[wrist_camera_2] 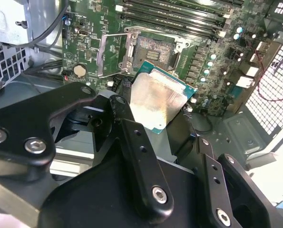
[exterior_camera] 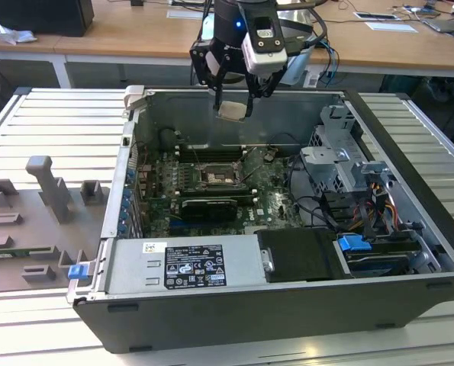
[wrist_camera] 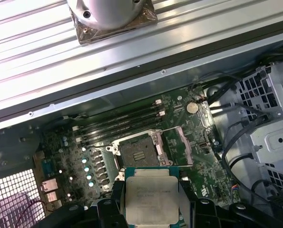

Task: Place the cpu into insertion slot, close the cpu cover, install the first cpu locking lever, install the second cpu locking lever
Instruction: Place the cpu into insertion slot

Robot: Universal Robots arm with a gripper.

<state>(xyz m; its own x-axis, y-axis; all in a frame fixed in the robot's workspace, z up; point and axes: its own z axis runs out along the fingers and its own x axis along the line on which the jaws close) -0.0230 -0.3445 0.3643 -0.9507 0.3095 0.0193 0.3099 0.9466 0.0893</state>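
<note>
**Gripper [exterior_camera: 233, 105] clamped on the cpu [exterior_camera: 233, 111], held high over the open computer case [exterior_camera: 288, 316].**

The fingers [wrist_camera_2: 131, 137] pinch the cpu at two opposite edges, and its pale metal face shows in both wrist views. The chip hangs clear of the motherboard [exterior_camera: 276, 194], touching nothing but the fingers. Well below the gripper, the insertion slot [wrist_camera: 137, 154] lies uncovered with its contact field exposed. The cpu cover [wrist_camera: 181, 142] is swung open, off to one side of the slot. Memory slots [wrist_camera: 117, 121] run alongside the slot, just beyond it from the gripper.

Wooden desks [exterior_camera: 135, 42] behind, ribbed metal worktable [exterior_camera: 51, 126], possibly scattered papers [exterior_camera: 391, 27]
</note>
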